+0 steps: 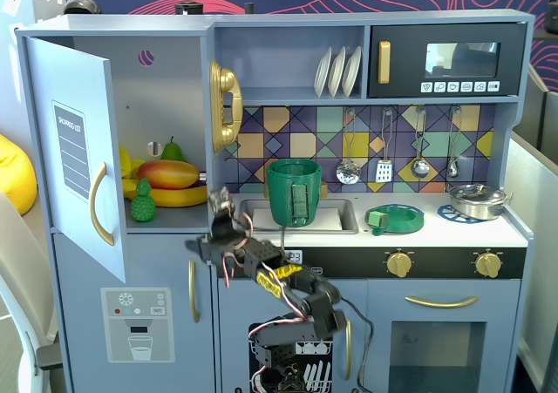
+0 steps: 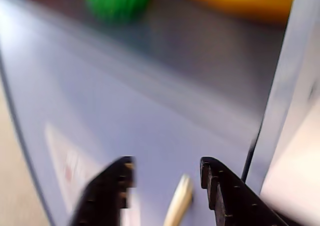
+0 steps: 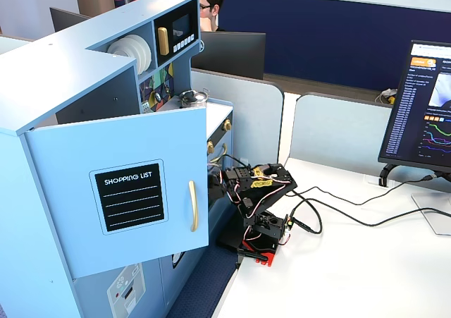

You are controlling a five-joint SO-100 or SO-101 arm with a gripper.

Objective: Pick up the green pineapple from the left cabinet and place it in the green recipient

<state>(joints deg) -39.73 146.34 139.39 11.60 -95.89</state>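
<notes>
The left cabinet (image 1: 166, 105) stands open, its shopping-list door (image 1: 74, 149) swung out to the left. The small green pineapple (image 1: 142, 201) stands at the front of its shelf, and shows as a green blur at the top of the wrist view (image 2: 117, 0). The tall dark-green recipient (image 1: 294, 191) stands in the sink. My gripper (image 1: 218, 203) points at the cabinet's lower right corner, right of the pineapple and apart from it. In the wrist view the gripper (image 2: 166, 166) is open and empty.
A mango (image 1: 167, 173), bananas (image 1: 179, 197) and a green pear (image 1: 172, 152) lie behind the pineapple. A flat green ring dish (image 1: 394, 218) and a steel pan (image 1: 478, 199) sit on the counter. The lower door's gold handle (image 2: 177, 203) shows between the jaws. The open door (image 3: 130, 194) hides the shelf in a fixed view.
</notes>
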